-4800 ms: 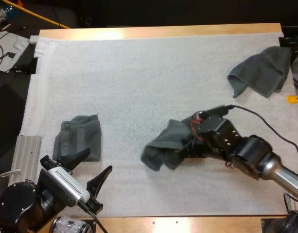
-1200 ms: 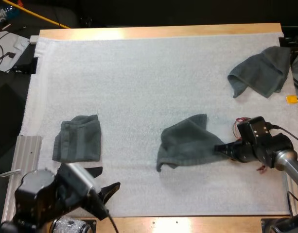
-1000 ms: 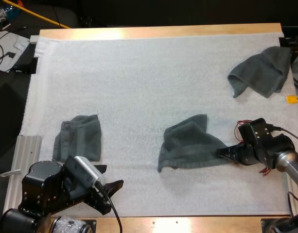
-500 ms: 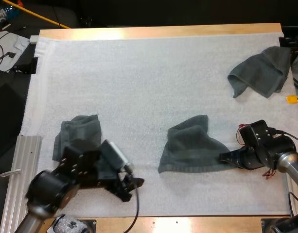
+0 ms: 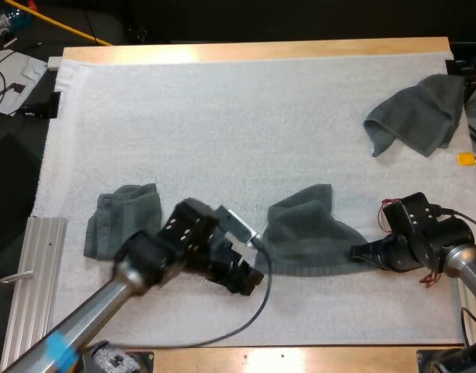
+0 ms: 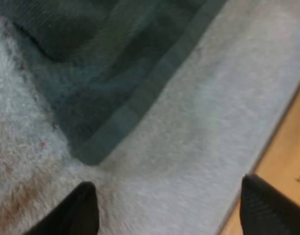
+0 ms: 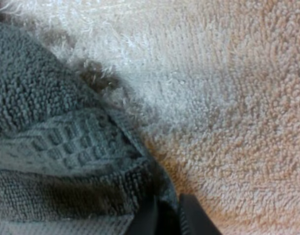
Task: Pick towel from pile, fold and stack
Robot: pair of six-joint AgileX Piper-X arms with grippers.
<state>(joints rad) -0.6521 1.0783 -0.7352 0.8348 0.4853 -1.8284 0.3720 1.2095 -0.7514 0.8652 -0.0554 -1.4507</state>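
A dark grey-green towel [image 5: 307, 233] lies partly spread on the middle of the white mat [image 5: 222, 124]. My right gripper [image 5: 360, 252] is shut on its right corner; in the right wrist view the fingertips [image 7: 193, 218] of my right gripper [image 7: 164, 219] pinch the towel's [image 7: 52, 147] hem against the mat. My left gripper [image 5: 249, 280] is low at the towel's front left corner. In the left wrist view my left gripper [image 6: 169, 215] is open, its fingers [image 6: 83, 208] apart just short of the towel's corner [image 6: 98, 149].
A folded towel [image 5: 123, 221] lies at the mat's left. A crumpled towel [image 5: 416, 113] sits at the far right. The table's wooden front edge [image 6: 282, 161] is close beside my left gripper.
My left arm has swung from the front left corner forward and right to the towel's left corner. The right gripper has kept its hold, and the towel has settled flatter.
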